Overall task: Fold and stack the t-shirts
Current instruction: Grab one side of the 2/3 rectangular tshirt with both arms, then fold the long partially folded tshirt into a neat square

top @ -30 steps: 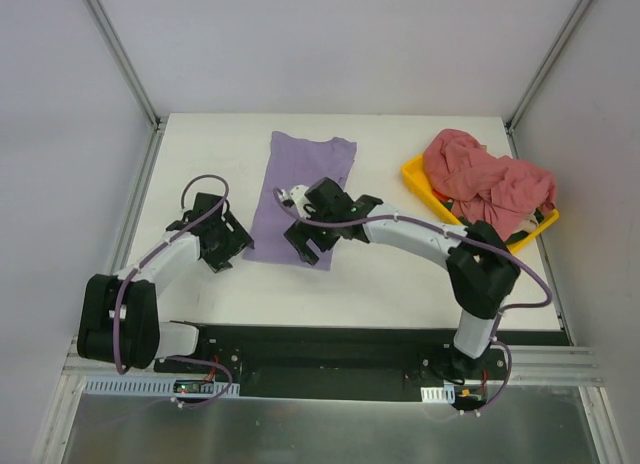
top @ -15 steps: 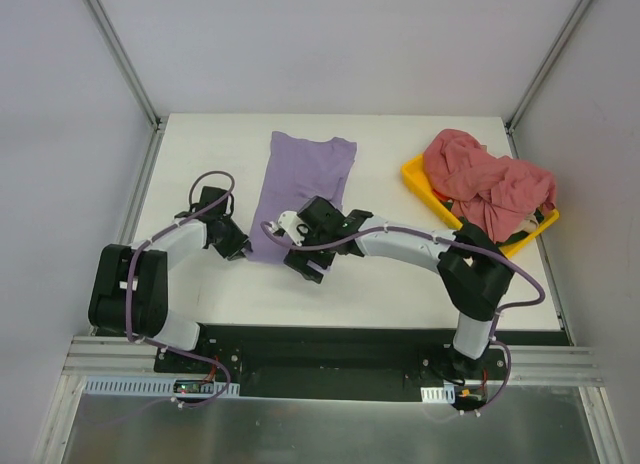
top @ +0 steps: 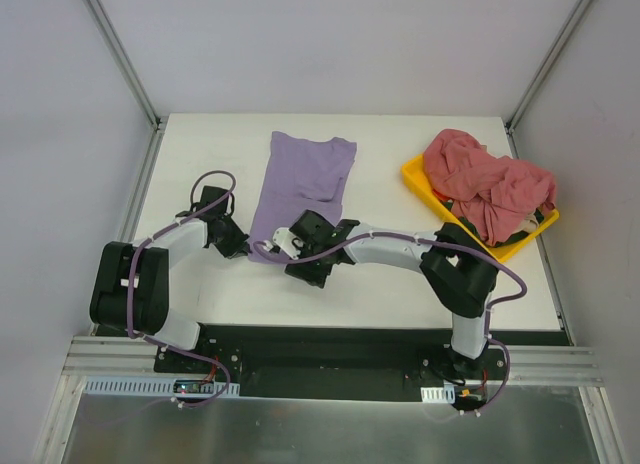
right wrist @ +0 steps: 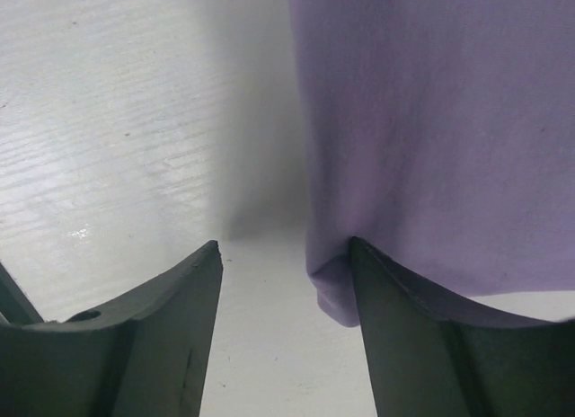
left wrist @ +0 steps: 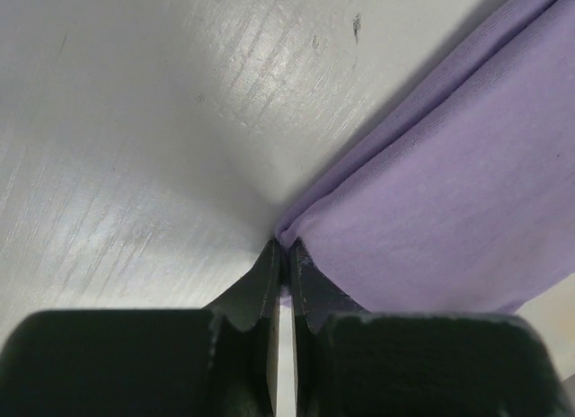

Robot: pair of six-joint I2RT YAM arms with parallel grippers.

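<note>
**A:** From overhead I can't see all of the lavender t-shirt's (top: 300, 179) near hem. My right gripper (right wrist: 286, 252) and its wrist cover its right part.

**B:** And the yellow tray (top: 415, 174)?

**A:** Mostly buried under the pink-red t-shirts (top: 487, 184). I can't count them. In both wrist views the lavender cloth runs off the frame.

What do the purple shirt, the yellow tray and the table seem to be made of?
The purple shirt looks like soft matte knit cloth, perhaps cotton: fine ribbing, limp folded edge. The yellow tray is probably plastic: even bright colour, smooth rim. The table seems a hard white painted or laminated board: faint sheen, fine scratches.
</note>
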